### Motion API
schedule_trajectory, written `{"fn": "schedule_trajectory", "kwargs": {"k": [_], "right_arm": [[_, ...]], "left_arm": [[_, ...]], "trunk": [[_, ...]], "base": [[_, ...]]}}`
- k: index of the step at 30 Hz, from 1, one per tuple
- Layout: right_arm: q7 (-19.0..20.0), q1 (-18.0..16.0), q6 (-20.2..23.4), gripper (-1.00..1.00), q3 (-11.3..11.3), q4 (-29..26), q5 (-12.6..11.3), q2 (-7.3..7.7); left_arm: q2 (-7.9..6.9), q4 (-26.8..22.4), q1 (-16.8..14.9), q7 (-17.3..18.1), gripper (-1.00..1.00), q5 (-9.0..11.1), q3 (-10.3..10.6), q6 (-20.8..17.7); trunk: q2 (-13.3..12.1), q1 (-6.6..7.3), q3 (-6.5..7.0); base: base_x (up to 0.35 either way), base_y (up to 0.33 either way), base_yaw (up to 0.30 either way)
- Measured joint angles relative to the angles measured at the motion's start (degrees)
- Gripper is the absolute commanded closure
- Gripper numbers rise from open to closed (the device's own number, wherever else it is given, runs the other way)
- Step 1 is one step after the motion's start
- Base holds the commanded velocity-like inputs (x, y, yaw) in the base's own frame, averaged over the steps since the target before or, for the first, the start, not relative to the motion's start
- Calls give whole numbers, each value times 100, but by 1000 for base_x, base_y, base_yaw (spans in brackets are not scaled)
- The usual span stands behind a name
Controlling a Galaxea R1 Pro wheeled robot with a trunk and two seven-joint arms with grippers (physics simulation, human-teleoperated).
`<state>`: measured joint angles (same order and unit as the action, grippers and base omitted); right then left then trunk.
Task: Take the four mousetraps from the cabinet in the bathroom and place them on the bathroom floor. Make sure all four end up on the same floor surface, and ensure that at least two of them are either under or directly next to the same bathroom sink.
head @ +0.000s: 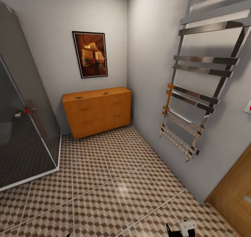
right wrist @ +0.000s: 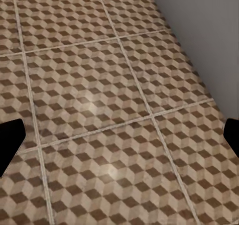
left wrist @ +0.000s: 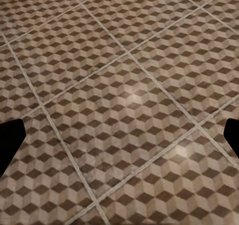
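Jaws first: in each wrist view you see only dark fingertip tips at the two far edges of the picture, with nothing between them, so both the left gripper (left wrist: 119, 138) and the right gripper (right wrist: 119, 138) stand spread wide and empty. That suits a robot on its way rather than one about to grasp; both cameras look down on the bathroom floor (head: 104, 191), its tiles printed with brown, beige and cream cubes and crossed by pale grout lines. The right wrist view also catches the grey wall running alongside.

Further out, your head view puts the cabinet (head: 98, 115) well ahead in the far corner, below a framed picture (head: 90, 54). It is a low, wide, orange-brown sideboard with drawer fronts, all apparently closed. Two small dark items sit on its top; they may be mousetraps, but at this range you cannot tell. A glass shower enclosure (head: 24, 118) stands to its left, a chrome towel rail (head: 198, 101) hangs on the right wall, and a wooden door (head: 233, 191) sits nearest you.
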<state>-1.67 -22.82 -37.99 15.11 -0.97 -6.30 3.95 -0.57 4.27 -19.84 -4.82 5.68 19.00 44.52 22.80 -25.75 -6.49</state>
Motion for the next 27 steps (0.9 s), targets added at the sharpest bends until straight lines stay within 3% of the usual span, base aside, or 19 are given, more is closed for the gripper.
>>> {"fn": "schedule_trajectory", "kwargs": {"k": [11,20,27], "right_arm": [[0,0,0,-100,0,0,0,0],[1,0,-1,-100,1,0,1,8],[3,1,-1,-100,1,-2,0,9]], "left_arm": [[0,0,0,1,-100,0,0,0],[40,0,0,-1,-100,-1,1,-1],[68,1,-1,0,-100,0,0,-1]], "trunk": [[1,2,0],[1,3,0],[1,3,0]], "base": [[81,-2,287],[287,-58,254],[323,-74,59]]}}
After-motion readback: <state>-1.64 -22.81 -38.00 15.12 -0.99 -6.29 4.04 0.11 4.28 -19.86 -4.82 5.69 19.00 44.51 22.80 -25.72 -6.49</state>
